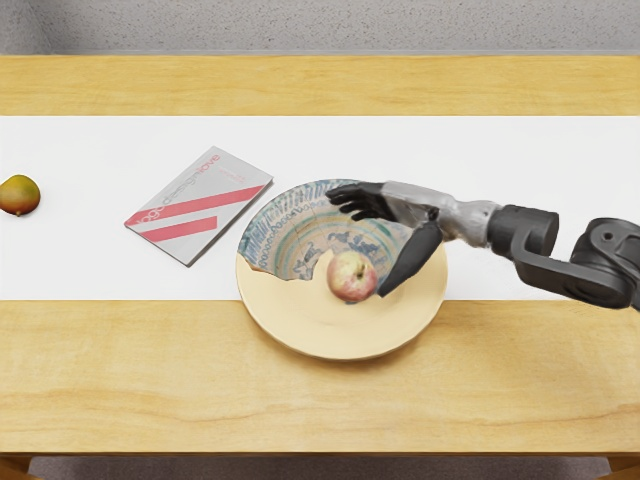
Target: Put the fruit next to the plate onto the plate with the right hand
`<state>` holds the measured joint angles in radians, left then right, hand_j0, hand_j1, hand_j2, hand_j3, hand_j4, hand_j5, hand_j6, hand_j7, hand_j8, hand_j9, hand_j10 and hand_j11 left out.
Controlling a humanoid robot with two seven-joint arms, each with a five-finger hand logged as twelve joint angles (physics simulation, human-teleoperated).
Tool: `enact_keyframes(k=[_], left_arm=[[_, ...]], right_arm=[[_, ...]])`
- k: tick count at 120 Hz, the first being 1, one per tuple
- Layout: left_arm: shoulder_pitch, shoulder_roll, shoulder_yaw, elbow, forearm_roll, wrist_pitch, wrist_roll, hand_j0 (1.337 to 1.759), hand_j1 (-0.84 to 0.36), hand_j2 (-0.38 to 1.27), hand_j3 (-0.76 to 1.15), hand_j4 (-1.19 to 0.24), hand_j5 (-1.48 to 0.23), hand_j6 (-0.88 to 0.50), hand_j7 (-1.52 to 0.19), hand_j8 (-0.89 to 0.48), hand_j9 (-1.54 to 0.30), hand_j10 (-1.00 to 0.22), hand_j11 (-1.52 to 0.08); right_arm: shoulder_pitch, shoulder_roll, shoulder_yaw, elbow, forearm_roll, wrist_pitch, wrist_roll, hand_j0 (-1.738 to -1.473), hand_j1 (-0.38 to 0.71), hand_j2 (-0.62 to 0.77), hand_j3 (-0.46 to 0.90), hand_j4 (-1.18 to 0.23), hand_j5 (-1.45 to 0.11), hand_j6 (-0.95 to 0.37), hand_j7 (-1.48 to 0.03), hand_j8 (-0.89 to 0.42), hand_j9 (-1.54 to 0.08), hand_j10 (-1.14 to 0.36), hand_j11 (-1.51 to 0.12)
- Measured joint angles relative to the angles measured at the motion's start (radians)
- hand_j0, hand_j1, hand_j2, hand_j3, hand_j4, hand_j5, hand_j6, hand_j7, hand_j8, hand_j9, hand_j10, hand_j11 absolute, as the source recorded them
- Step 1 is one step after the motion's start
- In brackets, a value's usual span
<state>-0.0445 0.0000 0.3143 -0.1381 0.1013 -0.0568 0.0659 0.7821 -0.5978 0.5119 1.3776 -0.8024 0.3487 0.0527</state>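
A red-yellow apple (pixel 351 276) lies on the round plate (pixel 300 325), near its middle. The plate is cream with a blue pattern on its far half. My right hand (pixel 375 235) hovers over the plate just right of and behind the apple. Its fingers (pixel 350 198) are spread and its thumb (pixel 410 260) points down beside the apple. Nothing is in the hand. The right arm comes in from the right edge.
A grey booklet with red stripes (pixel 198 204) lies left of the plate on the white runner (pixel 520 160). A second fruit, orange-green (pixel 19 194), sits at the far left edge. The wooden table (pixel 320 400) runs across the view.
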Motion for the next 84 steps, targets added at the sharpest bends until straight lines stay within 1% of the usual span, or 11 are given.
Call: enact_keyframes(k=[22,35,44,62,72,84], left_arm=[[0.000,0.000,0.000,0.000,0.000,0.000,0.000,1.658,0.06,0.05,0.00,-0.24,-0.32,-0.25,-0.32,-0.25,-0.32,-0.24,-0.32],[0.000,0.000,0.000,0.000,0.000,0.000,0.000,1.658,0.06,0.05,0.00,-0.25,-0.32,-0.25,-0.32,-0.25,-0.32,-0.24,-0.32],[0.000,0.000,0.000,0.000,0.000,0.000,0.000,1.658,0.06,0.05,0.00,-0.25,-0.32,-0.25,-0.32,-0.25,-0.32,-0.24,-0.32],[0.000,0.000,0.000,0.000,0.000,0.000,0.000,1.658,0.06,0.05,0.00,-0.25,-0.32,-0.25,-0.32,-0.25,-0.32,-0.24,-0.32],[0.000,0.000,0.000,0.000,0.000,0.000,0.000,1.658,0.06,0.05,0.00,-0.25,-0.32,-0.25,-0.32,-0.25,-0.32,-0.24,-0.32],[0.000,0.000,0.000,0.000,0.000,0.000,0.000,1.658,0.06,0.05,0.00,-0.25,-0.32,-0.25,-0.32,-0.25,-0.32,-0.24,-0.32]], right_arm=[[0.018,-0.153,0.004,0.050,0.330,0.192,-0.005,-1.658,-0.26,-0.01,0.00,-0.08,-0.11,-0.07,-0.11,-0.07,-0.11,-0.08,-0.11],[0.004,-0.249,-0.001,0.061,0.484,0.237,-0.008,-1.658,-0.28,-0.01,0.00,-0.06,-0.09,-0.06,-0.08,-0.06,-0.09,-0.06,-0.09],[-0.019,-0.315,-0.004,0.063,0.579,0.250,-0.026,-1.658,-0.29,-0.01,0.00,-0.06,-0.07,-0.05,-0.07,-0.05,-0.07,-0.05,-0.07],[-0.076,-0.418,-0.007,0.062,0.695,0.259,-0.045,-1.658,-0.30,-0.01,0.00,-0.05,-0.06,-0.04,-0.06,-0.04,-0.06,-0.04,-0.06],[-0.104,-0.457,-0.007,0.063,0.722,0.261,-0.047,-1.658,-0.30,0.00,0.00,-0.04,-0.06,-0.04,-0.06,-0.04,-0.06,-0.04,-0.06],[-0.120,-0.487,-0.008,0.064,0.742,0.262,-0.048,-1.658,-0.30,0.00,0.00,-0.04,-0.05,-0.04,-0.05,-0.04,-0.05,-0.04,-0.05]])
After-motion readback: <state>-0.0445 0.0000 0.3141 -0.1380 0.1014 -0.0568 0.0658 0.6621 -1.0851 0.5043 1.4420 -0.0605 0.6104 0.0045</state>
